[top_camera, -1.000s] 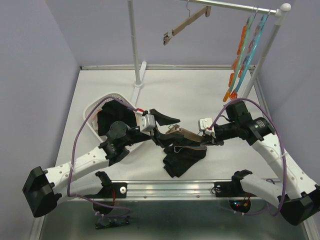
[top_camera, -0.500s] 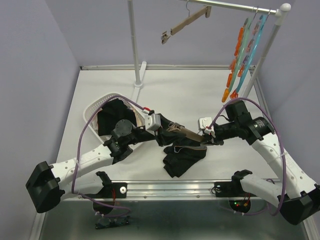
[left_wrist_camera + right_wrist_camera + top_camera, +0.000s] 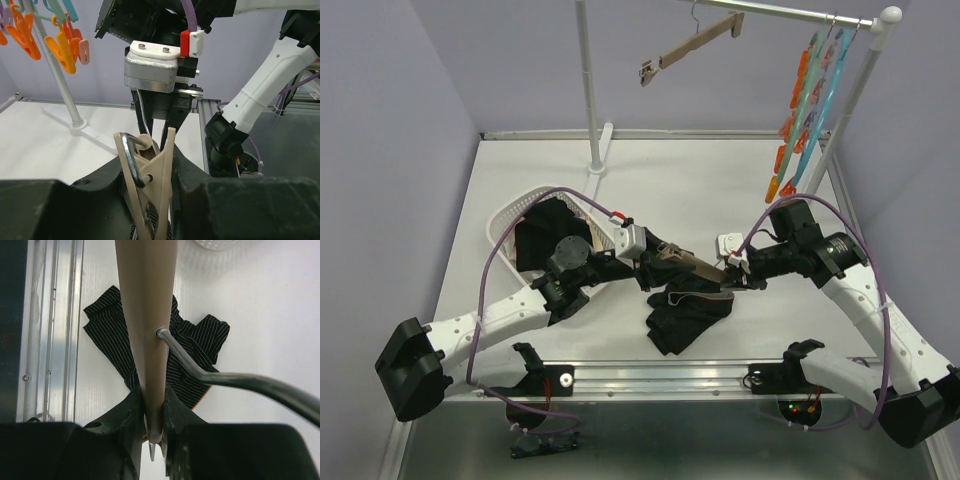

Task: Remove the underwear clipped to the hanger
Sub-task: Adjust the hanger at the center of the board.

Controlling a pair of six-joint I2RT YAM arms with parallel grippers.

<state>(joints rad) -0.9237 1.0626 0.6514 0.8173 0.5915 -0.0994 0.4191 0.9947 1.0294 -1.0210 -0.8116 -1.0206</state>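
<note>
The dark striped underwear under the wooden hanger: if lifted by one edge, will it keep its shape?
Probably not: the striped underwear lies crumpled and folded on the table, so it should droop. It looks like thin cloth, so likely light. It seems unlikely to roll.

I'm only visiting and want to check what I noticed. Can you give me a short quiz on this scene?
1. True or false: the right hand grips the wooden hanger.
2. The left hand pinches: A a sock, B the hanger's clip, C a cable?
3. What pattern has the underwear lying on the table?
Key: 1 true; 2 B; 3 thin pale stripes on black.
</note>
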